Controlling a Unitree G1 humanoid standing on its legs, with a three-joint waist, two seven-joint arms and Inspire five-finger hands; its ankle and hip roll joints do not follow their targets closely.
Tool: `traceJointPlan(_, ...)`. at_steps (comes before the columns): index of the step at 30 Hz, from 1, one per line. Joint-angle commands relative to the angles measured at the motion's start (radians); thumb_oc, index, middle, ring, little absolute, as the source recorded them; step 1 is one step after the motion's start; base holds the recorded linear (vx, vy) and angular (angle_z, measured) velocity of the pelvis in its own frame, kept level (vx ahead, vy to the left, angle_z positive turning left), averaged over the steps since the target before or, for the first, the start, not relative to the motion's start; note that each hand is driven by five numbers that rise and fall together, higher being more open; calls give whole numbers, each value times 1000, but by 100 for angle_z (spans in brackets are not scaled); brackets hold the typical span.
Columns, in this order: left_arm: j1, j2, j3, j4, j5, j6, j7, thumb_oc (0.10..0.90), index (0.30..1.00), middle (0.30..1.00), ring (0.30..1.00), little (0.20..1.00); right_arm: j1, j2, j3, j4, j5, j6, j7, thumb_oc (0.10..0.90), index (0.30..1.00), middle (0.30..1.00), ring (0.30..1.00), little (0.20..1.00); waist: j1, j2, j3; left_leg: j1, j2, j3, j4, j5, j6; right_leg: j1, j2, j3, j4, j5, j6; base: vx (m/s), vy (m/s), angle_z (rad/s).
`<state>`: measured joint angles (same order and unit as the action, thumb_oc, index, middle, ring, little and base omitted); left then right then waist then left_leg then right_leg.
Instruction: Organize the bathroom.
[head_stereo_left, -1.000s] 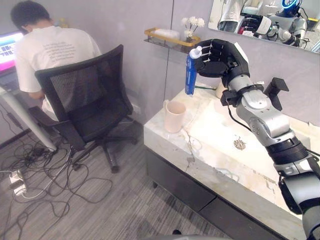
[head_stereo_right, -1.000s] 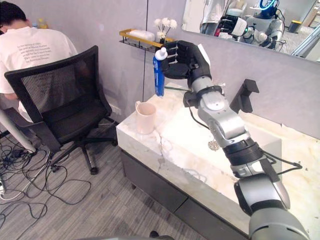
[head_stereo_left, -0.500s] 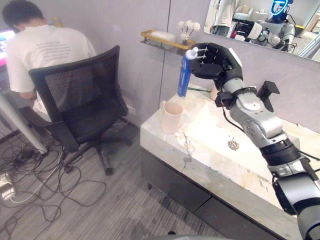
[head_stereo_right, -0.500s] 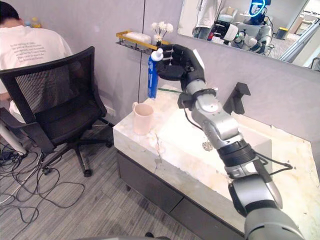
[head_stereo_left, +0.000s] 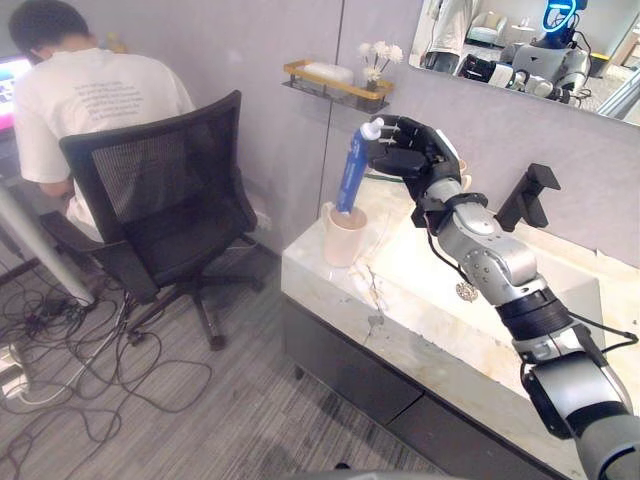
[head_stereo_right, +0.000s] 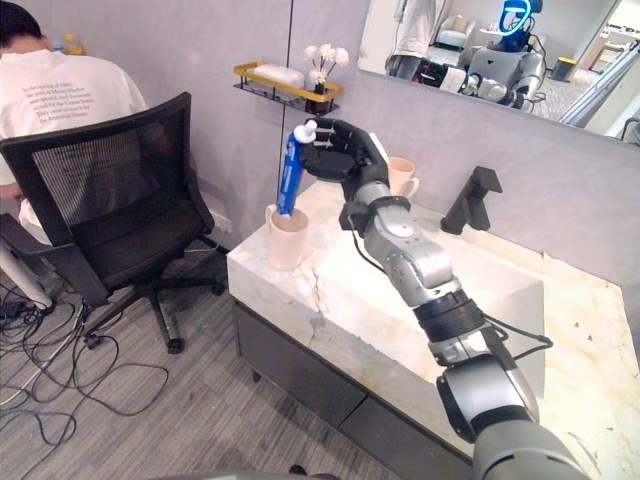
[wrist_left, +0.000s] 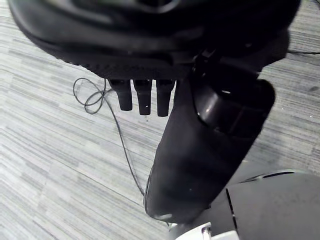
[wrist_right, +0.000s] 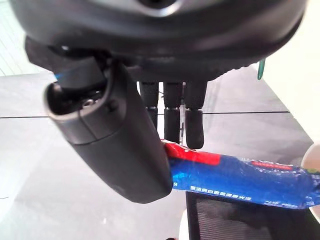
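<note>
My right hand (head_stereo_left: 415, 155) is shut on a blue toothpaste tube (head_stereo_left: 352, 172) with a white cap, pinching it near the cap end between thumb (wrist_right: 115, 145) and fingers (wrist_right: 172, 115). The tube (wrist_right: 240, 180) leans over, and its lower end dips into the mouth of a pale pink cup (head_stereo_left: 343, 237). That cup stands on the left corner of the marble counter (head_stereo_left: 400, 320). My left hand (wrist_left: 210, 150) hangs over the grey floor with straight fingers (wrist_left: 142, 97), holding nothing.
A second mug (head_stereo_right: 402, 175) stands by the wall behind my right hand. A black faucet (head_stereo_left: 528, 195) rises behind the sink basin (head_stereo_left: 480, 270). A gold wall shelf (head_stereo_left: 335, 80) carries flowers. A black office chair (head_stereo_left: 160, 200), a seated person (head_stereo_left: 90, 90) and floor cables (head_stereo_left: 90, 350) are to the left.
My right hand has come down and leftward and tipped the tube from upright above the counter to slanted into the pink cup. The camera has shifted a little.
</note>
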<state>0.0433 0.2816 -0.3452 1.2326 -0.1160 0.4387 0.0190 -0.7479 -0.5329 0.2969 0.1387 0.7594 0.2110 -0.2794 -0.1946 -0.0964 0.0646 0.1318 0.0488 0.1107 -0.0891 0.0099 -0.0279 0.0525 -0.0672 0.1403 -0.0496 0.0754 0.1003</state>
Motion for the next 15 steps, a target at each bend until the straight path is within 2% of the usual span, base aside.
traceJointPlan(1,-43,-81,-34,37,-74,1,-22,800,900,900,900,900,-161,10,-129,30,4,-111,-28,400,300,300,300,300,39,12,-37,-6,13,108,167,-157,55,-154,-28,61,117,14,86,0,0,0)
traceJointPlan(15,-60,-93,-48,32,-81,-2,-24,800,900,900,900,900,-149,15,-134,39,8,-108,-4,400,300,300,300,300,27,11,-30,-17,8,110,188,-165,58,-157,-22,67,126,9,82,-14,20,0)
